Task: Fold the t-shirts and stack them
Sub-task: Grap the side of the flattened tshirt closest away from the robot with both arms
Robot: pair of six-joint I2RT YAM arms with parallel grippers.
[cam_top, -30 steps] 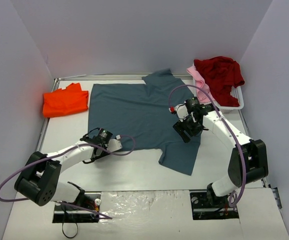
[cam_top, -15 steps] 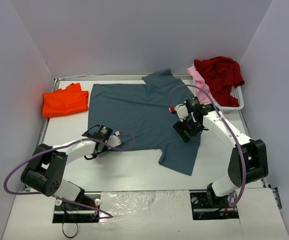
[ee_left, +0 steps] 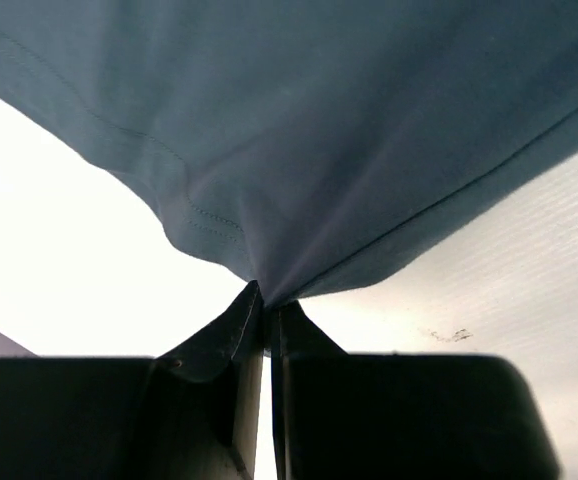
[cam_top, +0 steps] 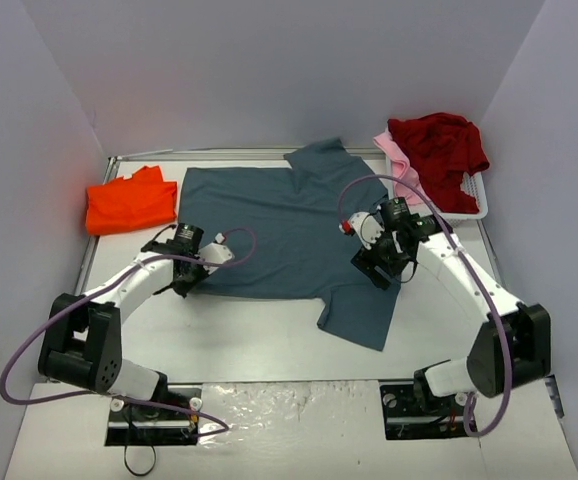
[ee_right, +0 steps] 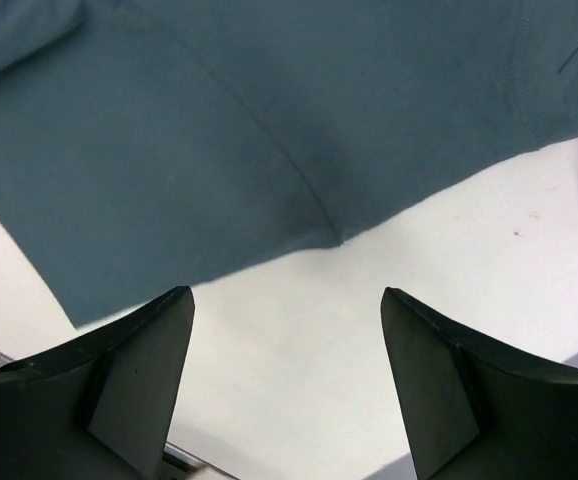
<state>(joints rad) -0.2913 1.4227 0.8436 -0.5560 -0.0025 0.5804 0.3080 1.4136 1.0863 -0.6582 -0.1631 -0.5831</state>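
A slate blue-grey t-shirt [cam_top: 274, 225] lies spread flat in the middle of the table. My left gripper [cam_top: 187, 270] is at its near left corner, shut on the hem; in the left wrist view [ee_left: 267, 300] the cloth [ee_left: 319, 130] is pinched between the jaws and pulled up into a peak. My right gripper [cam_top: 377, 268] is open and empty, hovering over the shirt's right sleeve; the right wrist view [ee_right: 284, 295] shows the shirt's edge [ee_right: 219, 130] and bare table below. A folded bright orange t-shirt [cam_top: 129, 203] lies far left. The dark red t-shirt [cam_top: 439, 148] and pale pink t-shirt [cam_top: 397, 160] are heaped at the far right.
A white plastic basket [cam_top: 472, 200] stands at the back right under the red and pink shirts. White walls close in the table on three sides. Purple cables loop from both arms. Bare table [cam_top: 259, 340] shows in front of the shirt.
My left gripper has moved back and to the left, still shut on the blue-grey shirt's hem, drawing that corner with it. My right gripper has shifted slightly right.
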